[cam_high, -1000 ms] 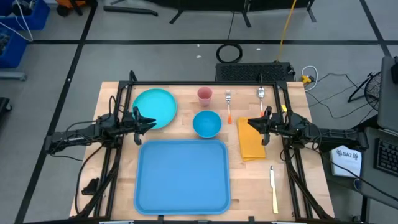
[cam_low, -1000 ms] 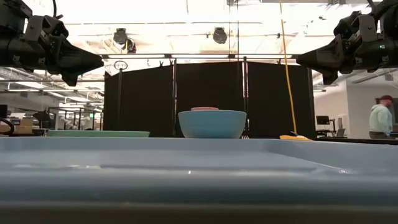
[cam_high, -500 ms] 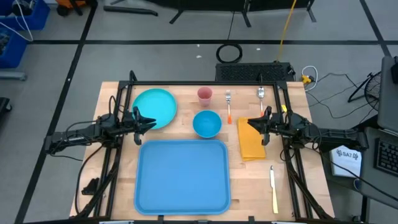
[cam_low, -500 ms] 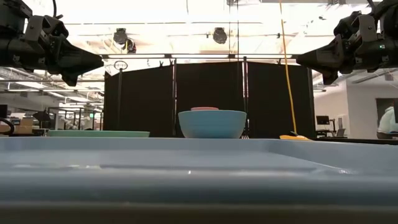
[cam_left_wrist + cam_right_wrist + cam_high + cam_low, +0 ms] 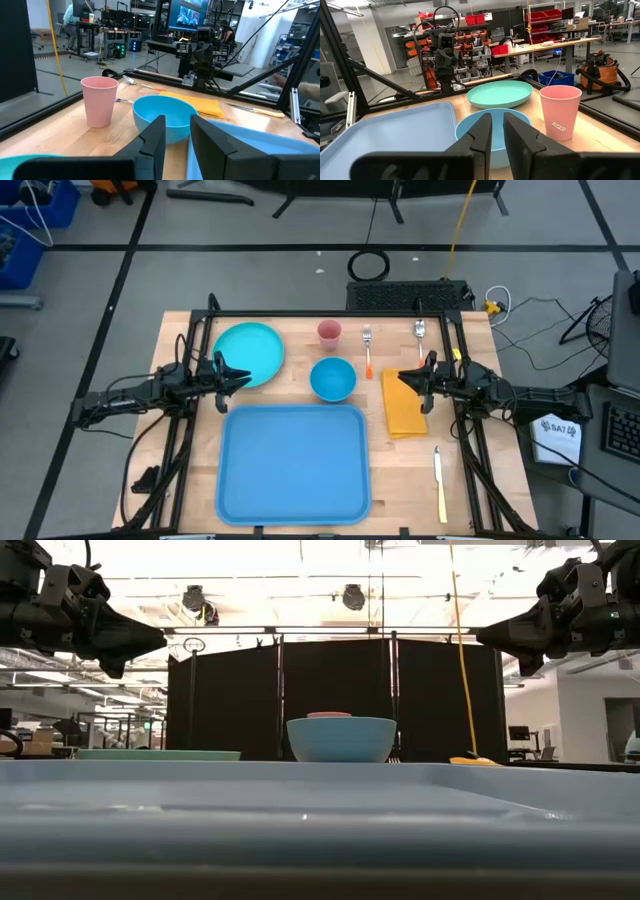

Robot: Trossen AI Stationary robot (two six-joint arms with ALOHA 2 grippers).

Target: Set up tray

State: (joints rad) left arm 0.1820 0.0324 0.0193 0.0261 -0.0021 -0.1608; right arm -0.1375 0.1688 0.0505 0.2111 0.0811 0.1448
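High view: tray (image 5: pixel 293 465) between both hands, untouched.

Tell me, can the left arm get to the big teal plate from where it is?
Probably yes. The left pincer hangs empty in the air right at the teal plate's edge, with nothing between them. The blue bowl and tray sit off to the side.

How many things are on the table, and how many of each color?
Blue or teal: 3, the tray, the bowl and the plate
Pink: 1, the cup
Yellow: 1, the napkin
Cutlery: 3, orange-handled fork, spoon, knife
Total: 8
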